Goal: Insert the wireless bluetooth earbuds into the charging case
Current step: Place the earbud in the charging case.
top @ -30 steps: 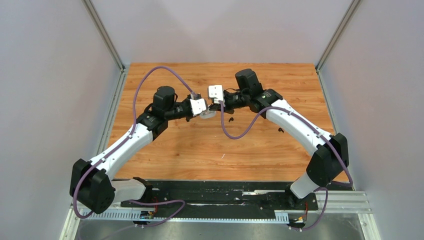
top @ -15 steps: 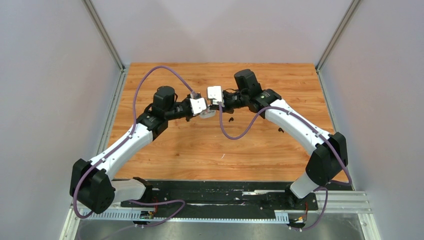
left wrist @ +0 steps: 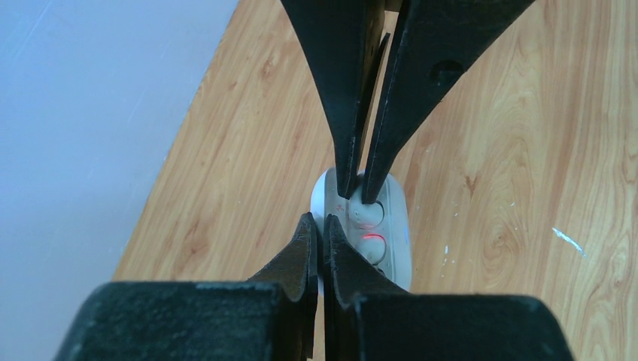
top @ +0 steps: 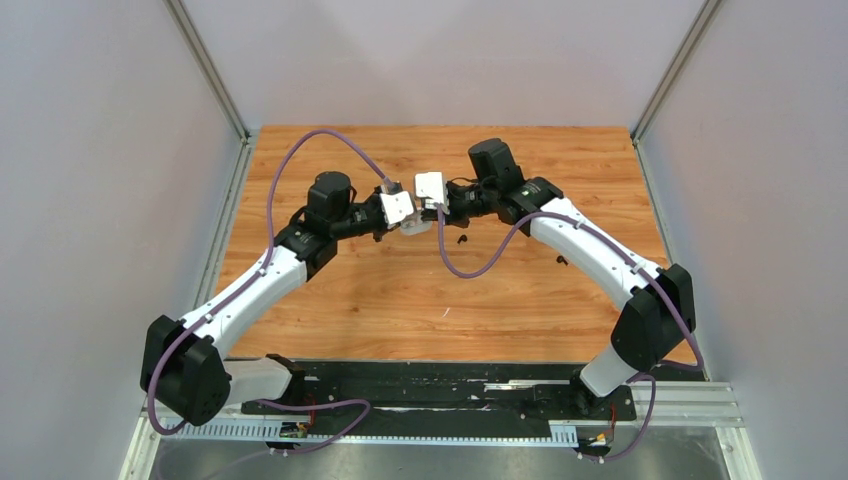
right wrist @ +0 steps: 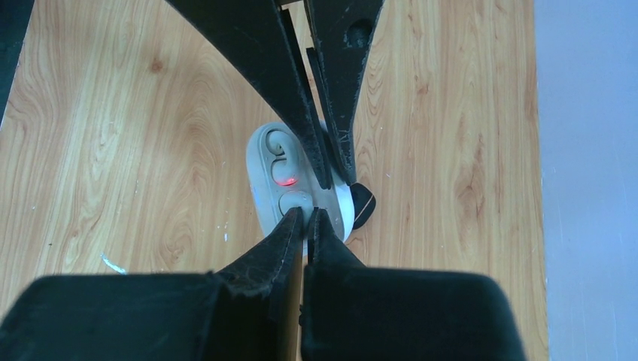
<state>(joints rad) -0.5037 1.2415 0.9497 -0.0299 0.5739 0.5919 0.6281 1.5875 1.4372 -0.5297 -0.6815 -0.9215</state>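
A white charging case (left wrist: 393, 226) is held open above the wooden table, with a red light lit inside it. It also shows in the right wrist view (right wrist: 263, 177) and the top view (top: 417, 228). My left gripper (left wrist: 322, 222) is shut on the case's edge at its lid side. My right gripper (right wrist: 308, 214) comes from the opposite side and is shut on a white earbud (left wrist: 367, 214) sitting in a case socket. A second white earbud (right wrist: 277, 143) sits in the other socket. Two black earbuds (top: 462, 240) (top: 561, 261) lie loose on the table to the right.
A small black piece (right wrist: 363, 204) lies against the case's right side in the right wrist view. Purple cables loop over both arms. Grey walls enclose the table on three sides, with a black rail along the near edge (top: 450, 385).
Both grippers and the case between them have shifted very slightly toward the far side. Nothing was taken hold of or let go.
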